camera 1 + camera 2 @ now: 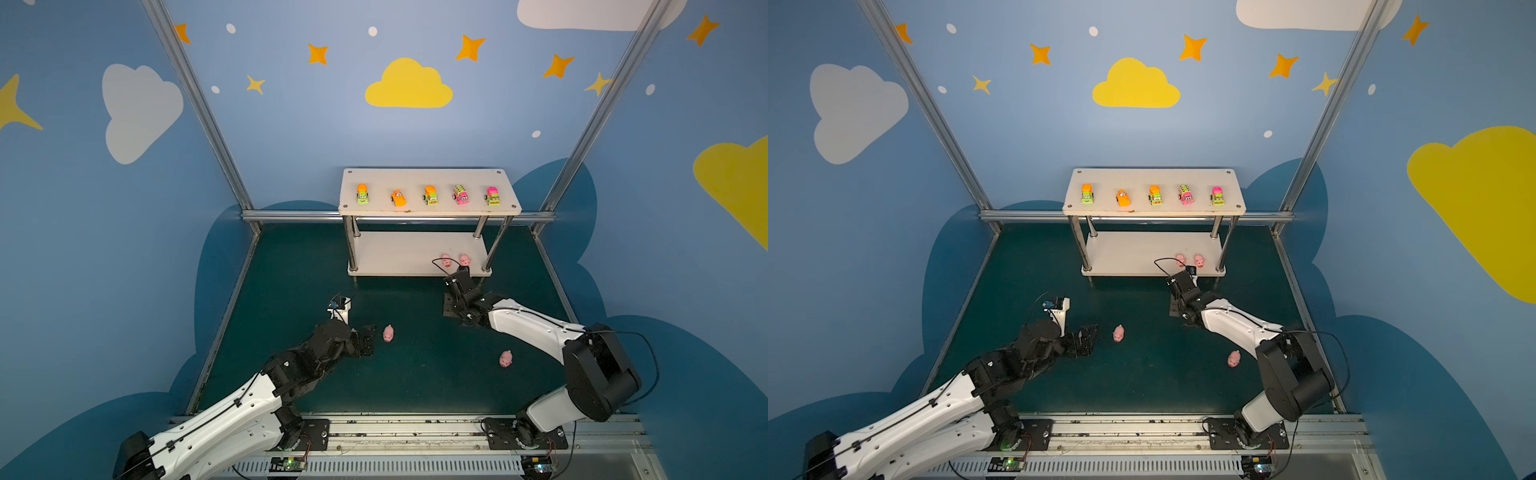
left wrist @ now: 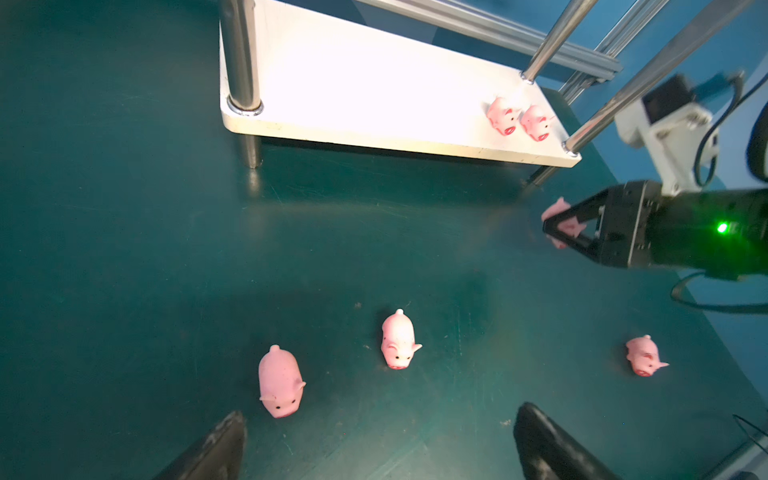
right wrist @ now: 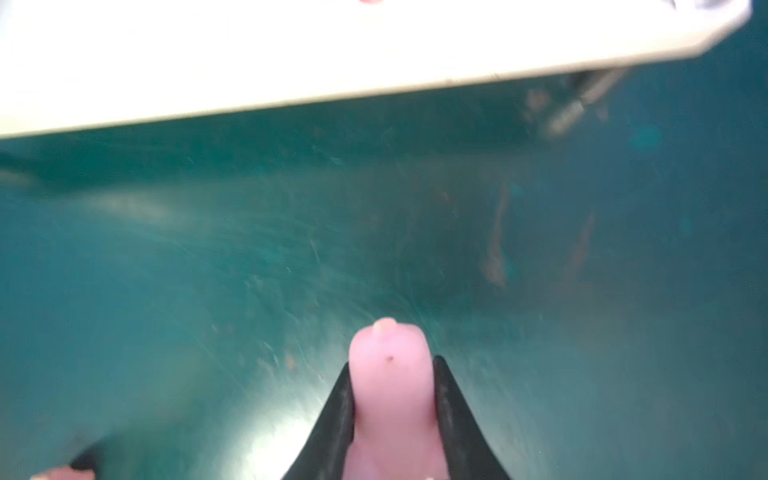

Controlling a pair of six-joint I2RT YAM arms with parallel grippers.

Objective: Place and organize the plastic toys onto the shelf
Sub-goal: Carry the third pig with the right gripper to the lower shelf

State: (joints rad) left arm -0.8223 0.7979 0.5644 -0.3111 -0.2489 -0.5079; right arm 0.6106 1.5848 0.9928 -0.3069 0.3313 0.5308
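The white shelf (image 1: 430, 178) stands at the back of the mat, with five toy vehicles (image 1: 430, 195) in a row on its top board. Two pink pigs (image 1: 446, 260) (image 2: 503, 116) stand on the right end of its lower board (image 2: 353, 83). My right gripper (image 3: 390, 365) is shut on another pig (image 2: 559, 208), just above the mat in front of that board's right end. Three pigs (image 2: 281, 381) (image 2: 399, 340) (image 2: 645, 356) lie on the mat. My left gripper (image 2: 382, 415) hangs open and holds nothing, close to the nearest pig (image 1: 388, 333).
Metal frame posts and a back rail (image 1: 299, 216) enclose the green mat (image 1: 415, 382). The shelf's shiny posts (image 1: 352, 249) stand at its corners. Both arm bases sit on the front rail (image 1: 415, 432). The left half of the lower board is bare.
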